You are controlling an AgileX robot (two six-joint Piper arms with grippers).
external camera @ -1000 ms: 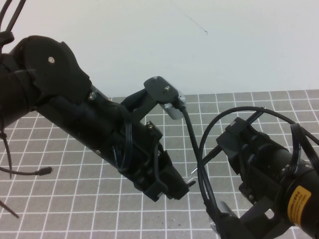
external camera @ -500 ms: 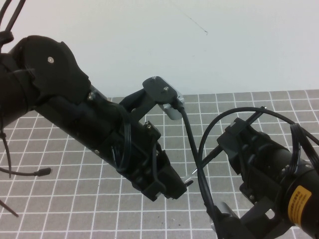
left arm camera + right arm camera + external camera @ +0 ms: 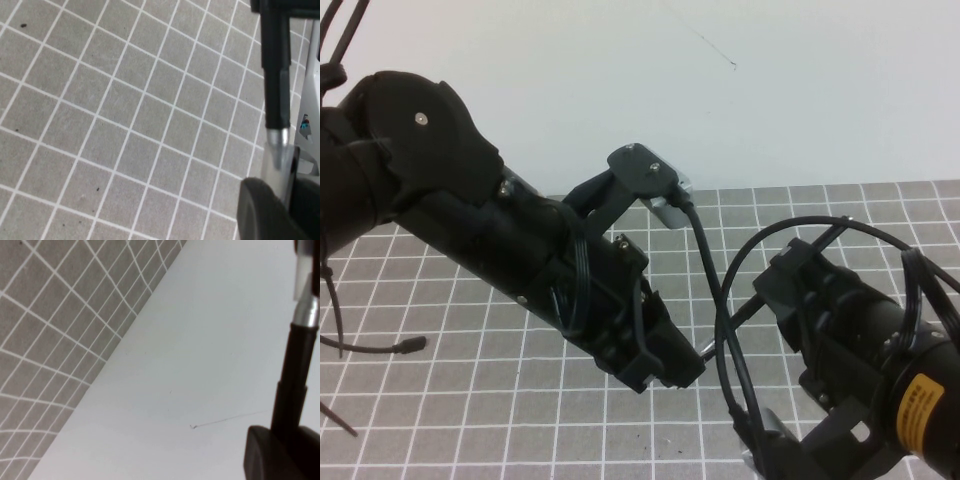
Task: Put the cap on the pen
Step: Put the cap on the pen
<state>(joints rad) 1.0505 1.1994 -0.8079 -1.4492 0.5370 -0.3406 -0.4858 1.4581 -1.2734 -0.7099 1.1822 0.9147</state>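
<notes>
Both arms are raised over the grid mat (image 3: 470,400), meeting above its middle, toward the near edge.

The pen (image 3: 745,312) is clamped in the right gripper (image 3: 782,285), well off the mat. Its long axis is seen to run on a slant from the right gripper down toward the left gripper (image 3: 682,368). From the right wrist, the black barrel (image 3: 292,370) is seen rising out of the dark finger that pins it, ending in the silver tip (image 3: 306,312).

From the left wrist, the same barrel (image 3: 274,75) is seen coming in lengthwise, its silver tip (image 3: 278,142) just short of a dark rounded mass at the frame edge. Whether that mass is the cap or part of the gripper cannot be told. Nor can it be told whether the left gripper is clenched on anything.

Key relation — tip and left gripper lie nearly touching along one line, so the coming move is judged to be a short push along the pen's own axis. Any sideways offset would likely make the tip glance off.

Around: a black cable loop (image 3: 715,300) from the right arm hangs across the gap between the grippers — the one thing that could snag. A loose lead (image 3: 380,347) lies by the mat's left edge, well apart.
</notes>
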